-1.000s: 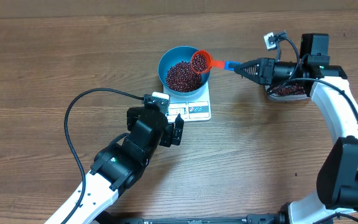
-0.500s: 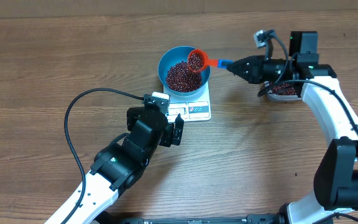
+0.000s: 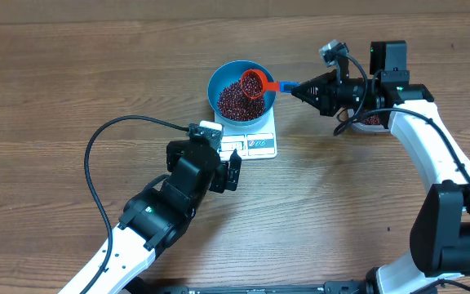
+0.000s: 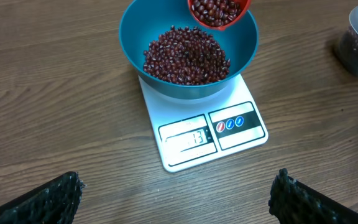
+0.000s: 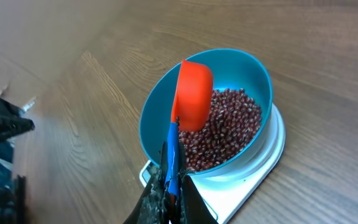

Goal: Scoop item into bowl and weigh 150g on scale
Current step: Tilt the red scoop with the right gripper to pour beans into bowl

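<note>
Wood-grain counter (image 3: 72, 65) is filling the frame. Upper centre, your right end effector (image 3: 300, 87) is clamping the blue handle of the red scoop (image 3: 253, 83), loaded and leaning over the blue bowl (image 3: 215, 80) sitting on the white scale (image 3: 259, 144). Beans (image 3: 232, 101) are already heaping inside. Your left end effector (image 4: 176, 205) is hanging wide open, lower left. Tipping too fast risks dumping the whole scoopful at once, overshooting the target weight or sending beans bouncing over the rim.

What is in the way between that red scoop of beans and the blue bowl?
Nothing visible. The scoop, held by the right gripper, hangs right over the bowl's open top, with only the beans already in it below.
</note>
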Controlling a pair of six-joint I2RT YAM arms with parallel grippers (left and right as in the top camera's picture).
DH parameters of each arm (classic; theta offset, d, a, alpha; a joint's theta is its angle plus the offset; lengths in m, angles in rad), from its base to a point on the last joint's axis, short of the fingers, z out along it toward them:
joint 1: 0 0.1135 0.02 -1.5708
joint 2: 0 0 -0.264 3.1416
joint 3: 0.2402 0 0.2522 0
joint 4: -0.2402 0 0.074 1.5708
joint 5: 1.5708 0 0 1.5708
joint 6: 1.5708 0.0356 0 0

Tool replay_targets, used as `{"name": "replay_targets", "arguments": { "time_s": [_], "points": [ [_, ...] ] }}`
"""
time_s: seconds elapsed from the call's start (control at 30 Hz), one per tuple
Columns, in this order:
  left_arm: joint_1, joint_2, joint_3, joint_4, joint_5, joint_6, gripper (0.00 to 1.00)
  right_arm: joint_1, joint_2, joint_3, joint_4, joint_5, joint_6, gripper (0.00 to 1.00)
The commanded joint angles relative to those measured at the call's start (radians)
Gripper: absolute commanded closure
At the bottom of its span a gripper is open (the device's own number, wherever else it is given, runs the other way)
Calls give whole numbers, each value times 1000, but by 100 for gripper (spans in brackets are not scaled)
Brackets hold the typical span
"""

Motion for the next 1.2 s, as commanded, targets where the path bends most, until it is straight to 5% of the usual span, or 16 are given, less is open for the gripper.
{"name": "replay_targets", "arguments": {
  "time_s": [0.0,0.27,1.17],
  "points": [
    [5,2,23,4,-10,-16,0,0,3,21,5,-1,-137,96],
    [5,2,23,4,-10,-16,1,0,3,21,5,-1,-240,96],
    [5,2,23,4,-10,-16,0,0,3,21,64,63,-239,96]
  ]
}}
